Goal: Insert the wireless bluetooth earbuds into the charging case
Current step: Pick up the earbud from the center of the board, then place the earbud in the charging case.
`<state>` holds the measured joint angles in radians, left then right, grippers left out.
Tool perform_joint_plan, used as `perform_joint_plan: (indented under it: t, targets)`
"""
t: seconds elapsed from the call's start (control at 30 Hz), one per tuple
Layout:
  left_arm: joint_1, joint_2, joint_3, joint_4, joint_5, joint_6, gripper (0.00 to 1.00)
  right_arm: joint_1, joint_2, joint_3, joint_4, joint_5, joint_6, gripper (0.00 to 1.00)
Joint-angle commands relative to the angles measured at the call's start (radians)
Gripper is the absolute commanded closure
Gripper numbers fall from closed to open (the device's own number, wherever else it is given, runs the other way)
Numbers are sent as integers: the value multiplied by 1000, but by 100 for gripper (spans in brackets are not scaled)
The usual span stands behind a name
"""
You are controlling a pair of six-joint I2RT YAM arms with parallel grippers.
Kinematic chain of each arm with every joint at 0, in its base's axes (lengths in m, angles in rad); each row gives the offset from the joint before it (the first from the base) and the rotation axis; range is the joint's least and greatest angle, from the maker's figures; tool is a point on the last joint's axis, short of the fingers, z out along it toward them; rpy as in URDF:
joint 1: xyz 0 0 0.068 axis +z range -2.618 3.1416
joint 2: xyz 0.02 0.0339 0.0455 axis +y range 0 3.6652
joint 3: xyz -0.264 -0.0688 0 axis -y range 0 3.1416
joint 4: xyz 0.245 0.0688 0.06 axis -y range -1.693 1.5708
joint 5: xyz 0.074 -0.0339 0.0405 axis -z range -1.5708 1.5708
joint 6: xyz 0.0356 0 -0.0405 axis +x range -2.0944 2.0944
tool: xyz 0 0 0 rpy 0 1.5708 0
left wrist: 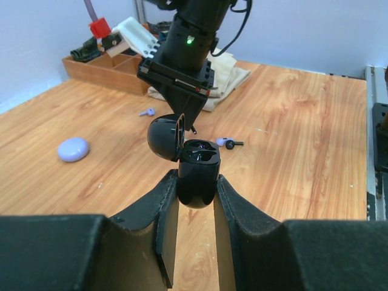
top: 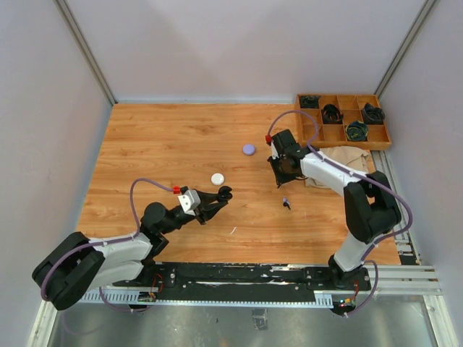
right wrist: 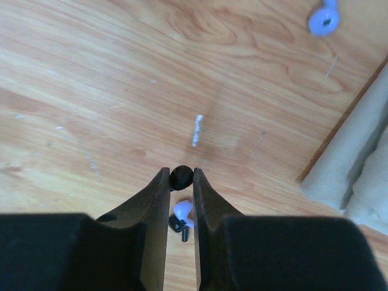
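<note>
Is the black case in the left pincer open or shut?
Open. In the left wrist view the black case has its lid swung back to the left, leaving the inside exposed.

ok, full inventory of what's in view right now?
black charging case: one, black, lid open, clamped in the left gripper
black earbuds: two, black, one pinched at the right gripper tips, one loose on the table
lilac earbuds: two, lilac, loose on the table near the right gripper
lilac round case: one, lilac, mid-table
white round case: one, white, mid-table
wooden tray: one, brown, far right corner
dark bundles: four, mostly black, in tray compartments
cloth: one, beige, beside the tray
table: one, wood grain
left gripper: one, black, shut on the case
right gripper: one, black, shut on the earbud
</note>
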<state>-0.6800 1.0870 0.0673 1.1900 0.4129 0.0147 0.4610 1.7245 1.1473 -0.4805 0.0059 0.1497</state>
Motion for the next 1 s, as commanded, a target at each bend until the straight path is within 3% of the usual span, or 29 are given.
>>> perform_joint_plan:
  t: [0.0, 0.4, 0.97]
  targets:
    - [3, -37, -2, 21, -61, -1, 100, 96, -122, -15, 70, 118, -48, 85]
    - [3, -65, -44, 87, -168, -23, 100, 369, -409, -82, 271, 285, -211, 87]
    - [3, -86, -136, 298, -146, 10, 100, 653, -614, -229, 662, 244, -503, 84]
